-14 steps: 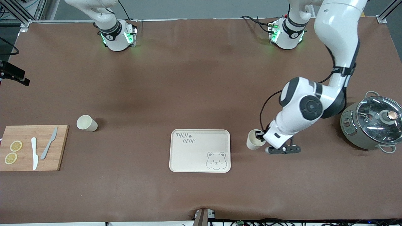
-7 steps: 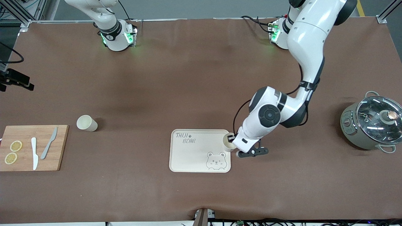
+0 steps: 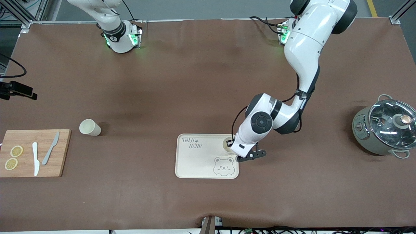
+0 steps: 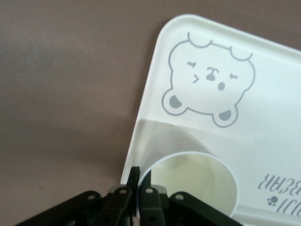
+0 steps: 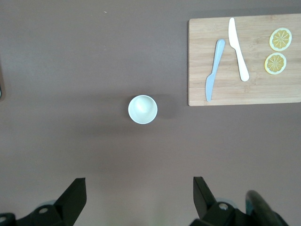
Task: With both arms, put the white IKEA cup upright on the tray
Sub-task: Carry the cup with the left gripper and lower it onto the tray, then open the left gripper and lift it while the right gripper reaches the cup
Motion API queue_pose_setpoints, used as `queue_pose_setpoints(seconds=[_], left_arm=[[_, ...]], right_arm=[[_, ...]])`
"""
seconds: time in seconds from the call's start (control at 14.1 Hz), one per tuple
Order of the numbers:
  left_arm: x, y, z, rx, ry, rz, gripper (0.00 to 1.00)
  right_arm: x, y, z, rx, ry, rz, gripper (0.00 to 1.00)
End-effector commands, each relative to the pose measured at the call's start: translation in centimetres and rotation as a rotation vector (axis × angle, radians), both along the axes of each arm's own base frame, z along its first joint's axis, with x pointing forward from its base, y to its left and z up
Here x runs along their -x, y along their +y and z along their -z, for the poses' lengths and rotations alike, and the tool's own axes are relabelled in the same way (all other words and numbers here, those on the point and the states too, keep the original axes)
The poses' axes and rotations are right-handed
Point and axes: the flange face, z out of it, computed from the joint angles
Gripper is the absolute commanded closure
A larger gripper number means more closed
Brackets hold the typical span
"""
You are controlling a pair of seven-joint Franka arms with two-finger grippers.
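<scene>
1. While the right arm waits high over its end of the table, its right gripper (image 5: 136, 200) hangs with fingers spread wide apart, holding nothing, off to one side of a second white cup (image 3: 89, 127) that stands upright on the brown table (image 3: 182, 84).
2. Just beside that second cup, toward the right arm's end and slightly nearer the front camera, lies a bamboo cutting board (image 3: 61, 152). On it: a grey knife (image 3: 50, 148), a white knife (image 3: 35, 159) and two lemon slices (image 3: 13, 157).
3. At the left arm's end sits a grey-green cooker (image 3: 364, 133) with a glass lid (image 3: 391, 117), well apart from the tray.
4. Table between the second cup and the tray is bare brown surface; nothing lies in that stretch.
5. Tray (image 3: 195, 162): cream, rounded corners, bear drawing (image 3: 223, 167) at the corner nearest the camera on the left arm's side, "TAIJI BEAR" lettering (image 3: 192, 143) at the corner diagonal to it.
6. White cup (image 3: 227, 144): upright, mouth open upward, at the tray's edge on the left arm's side, farther from the camera than the bear. Whether its base touches the tray cannot be told.
7. Left gripper (image 4: 139, 186): closed on the cup's rim, one finger inside the wall and one outside, seen clearly in the left wrist view. Cup interior (image 4: 193, 183) pale, empty.
</scene>
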Motion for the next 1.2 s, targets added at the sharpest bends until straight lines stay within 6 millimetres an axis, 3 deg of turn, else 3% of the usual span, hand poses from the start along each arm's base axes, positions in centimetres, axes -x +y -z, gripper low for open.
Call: queue_pose_setpoints(seconds=[0.0,0.21,0.5,0.71,0.92,1.13], left_arm=[[-0.5,0.0,0.4,-0.001,-0.006,-0.008,0.03],[-0.8,-0.1,-1.6,0.012,-0.03,-0.019,0.0],[-1.7,1.2,-8.6,0.029,-0.098,-0.031,0.0],[-3.1,6.2,-14.9,-0.027,-0.129,-0.062,0.0],[-2.8,11.4,-21.4,-0.07,-0.106,-0.114,0.0],[-1.9,16.8,-26.4,-0.108,-0.071,-0.1,0.0]], right_arm=[[-0.8,0.2,1.3,0.0,0.025,-0.009,0.0],[-2.7,0.4,5.0,-0.005,0.063,-0.015,0.0],[-4.7,-0.4,11.7,-0.016,0.142,-0.003,0.0],[-5.9,0.2,15.9,0.0,0.147,-0.021,0.0],[-5.5,-0.4,20.9,0.013,0.104,-0.015,0.0],[-4.8,-0.1,23.9,0.016,0.096,-0.02,0.0]])
